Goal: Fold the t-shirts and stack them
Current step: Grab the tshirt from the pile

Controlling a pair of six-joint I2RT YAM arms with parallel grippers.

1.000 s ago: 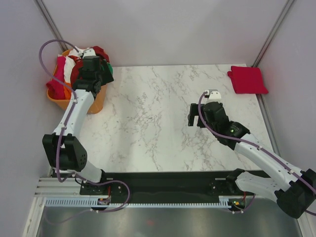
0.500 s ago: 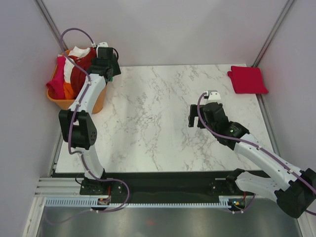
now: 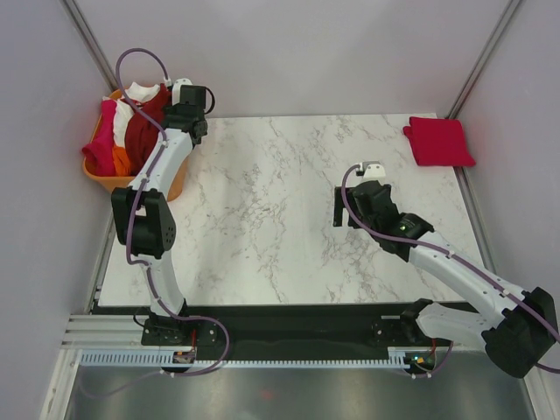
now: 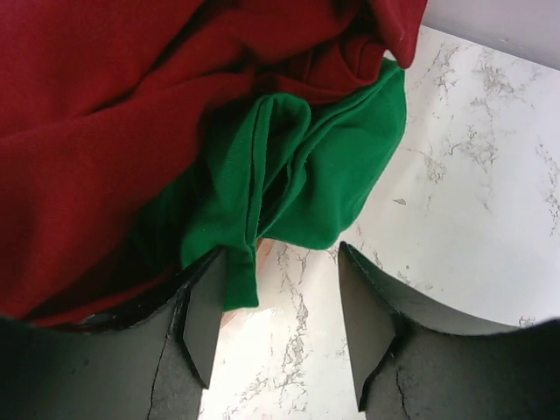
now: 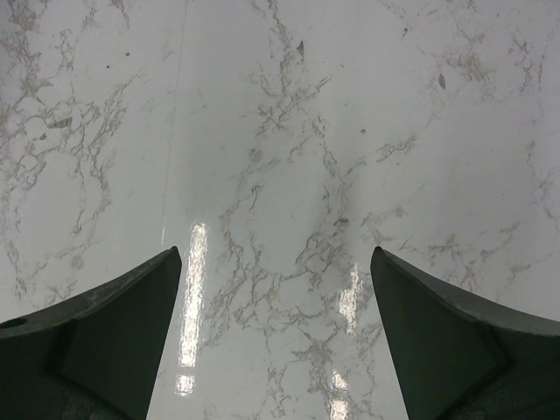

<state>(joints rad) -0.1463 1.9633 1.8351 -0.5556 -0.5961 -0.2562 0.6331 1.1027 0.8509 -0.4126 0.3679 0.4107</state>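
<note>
Two claws here, and only one is anywhere near cloth. The left claw (image 4: 280, 254) has its jaws apart, nothing pinched. A hanging fold of the bright green soft-cloth t-shirt (image 4: 297, 166) dangles right at the inner face of one finger (image 4: 203, 324). The rest of that shirt is bunched just ahead of the claw, tucked under a crumpled dark red t-shirt (image 4: 105, 114) that spills from the orange plastic basket (image 3: 105, 181). My guess is the green one is light and floppy with zero stiffness, so it'll sag and drag its neighbour along. I'd grab the thick doubled ridge of the fold, not the thin tip, which looks like it would slip out. The right claw (image 5: 275, 254) is spread wide over bare white marble-pattern counter (image 3: 262, 201), holding nothing. That surface looks glossy and smooth with light glare on it, so cloth should slide easily. One folded bright red t-shirt (image 3: 439, 140) sits well beyond the right claw, in the far corner. Pale plain walls box it all in.
</note>
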